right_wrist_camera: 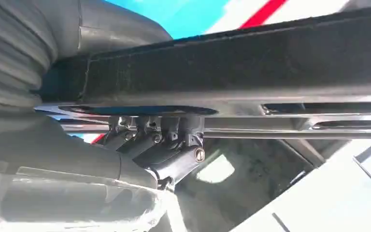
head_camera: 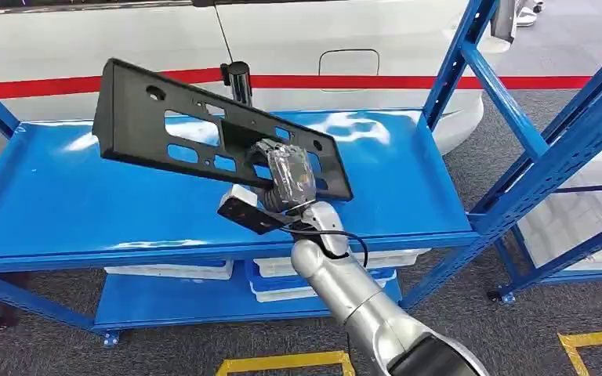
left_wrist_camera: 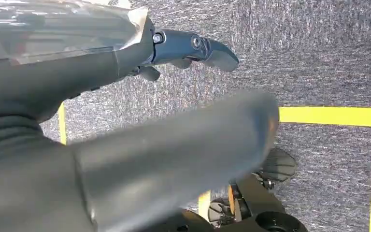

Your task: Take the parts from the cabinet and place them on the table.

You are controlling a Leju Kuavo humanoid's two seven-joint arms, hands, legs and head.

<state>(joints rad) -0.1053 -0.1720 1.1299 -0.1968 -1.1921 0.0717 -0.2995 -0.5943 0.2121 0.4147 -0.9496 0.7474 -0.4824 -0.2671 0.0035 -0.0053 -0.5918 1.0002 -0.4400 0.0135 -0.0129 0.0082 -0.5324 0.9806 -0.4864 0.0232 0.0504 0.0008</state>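
Observation:
In the head view my right hand grips a long black plastic panel with several cut-out slots by its lower edge. It holds the panel tilted, raised above the top of the blue table. The right wrist view shows the same panel close up, with the dark fingers curled under its edge. My left hand hangs over grey carpet, fingers stretched out and holding nothing.
A white car with a red stripe stands behind the table. A blue rack rises at the right. White bins sit on the table's lower shelf. Yellow tape marks the carpet near my feet.

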